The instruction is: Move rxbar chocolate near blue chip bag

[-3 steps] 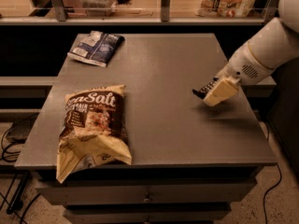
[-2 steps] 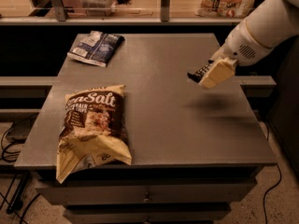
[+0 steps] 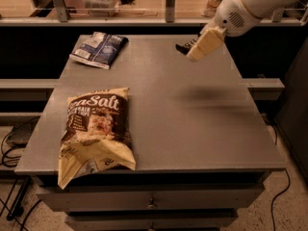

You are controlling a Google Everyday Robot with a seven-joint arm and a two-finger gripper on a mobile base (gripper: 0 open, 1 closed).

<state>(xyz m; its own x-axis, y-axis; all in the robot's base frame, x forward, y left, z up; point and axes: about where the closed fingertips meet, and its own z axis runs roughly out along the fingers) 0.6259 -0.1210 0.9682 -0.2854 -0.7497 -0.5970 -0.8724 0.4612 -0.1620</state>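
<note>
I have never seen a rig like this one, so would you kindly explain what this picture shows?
This is a single camera view looking down at a grey table; where the camera is mounted is not on record. The white shape at the upper right is the robot's one arm. It ends in a gripper with two cream fingers, which hangs above the table's far right part. The gripper holds the rxbar chocolate, a small black wrapper, clear of the surface, with a shadow beneath. On the table lie a blue chip bag at the far left and a brown-and-cream Sea Salt chip bag at the near left.
</note>
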